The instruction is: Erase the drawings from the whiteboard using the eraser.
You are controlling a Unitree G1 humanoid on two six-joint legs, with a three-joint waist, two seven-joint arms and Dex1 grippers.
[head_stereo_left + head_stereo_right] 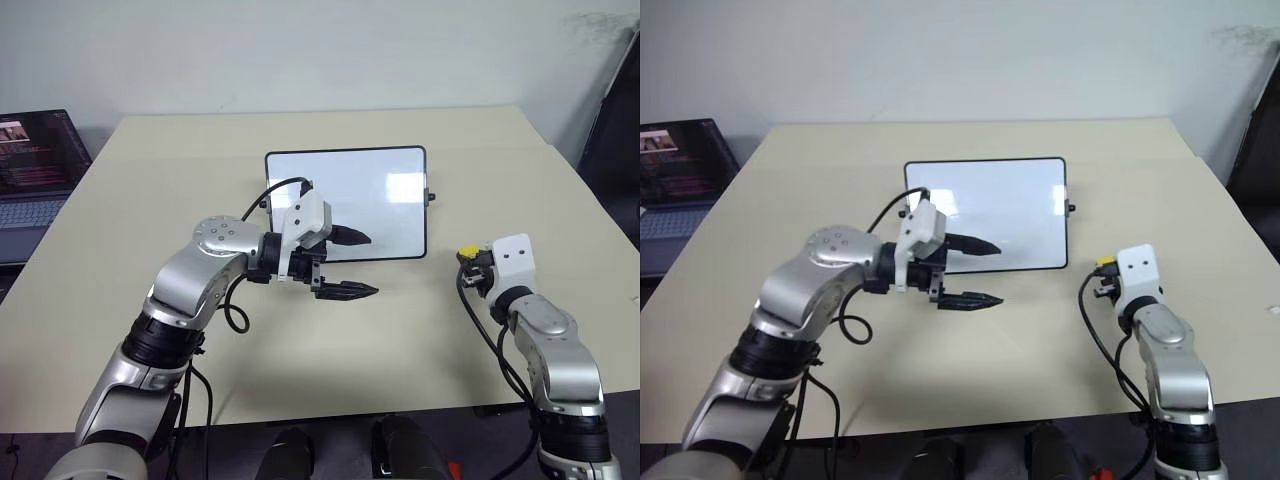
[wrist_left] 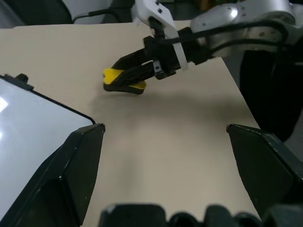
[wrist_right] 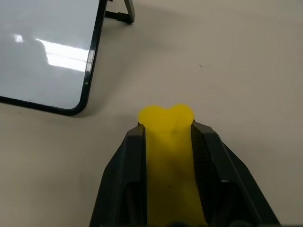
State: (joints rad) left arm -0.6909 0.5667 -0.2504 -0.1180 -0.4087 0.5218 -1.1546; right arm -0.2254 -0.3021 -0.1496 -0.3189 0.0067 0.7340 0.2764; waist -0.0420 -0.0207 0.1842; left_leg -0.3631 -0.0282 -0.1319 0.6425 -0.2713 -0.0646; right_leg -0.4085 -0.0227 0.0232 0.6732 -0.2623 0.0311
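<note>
Right gripper (image 3: 168, 142): we are clamping the eraser (image 3: 166, 124), off the whiteboard's (image 1: 380, 195) right edge.
Left gripper (image 1: 352, 262): we are holding it wide, empty, over the near edge.
Board: propped up left of the eraser on the worktop (image 1: 180, 170).

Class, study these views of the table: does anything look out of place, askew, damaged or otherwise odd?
One oddity: the yellow eraser is squeezed between the right end effector's fingers until its tip bulges out. It sits beside the whiteboard, not on it. The board itself stands square and undamaged.
</note>
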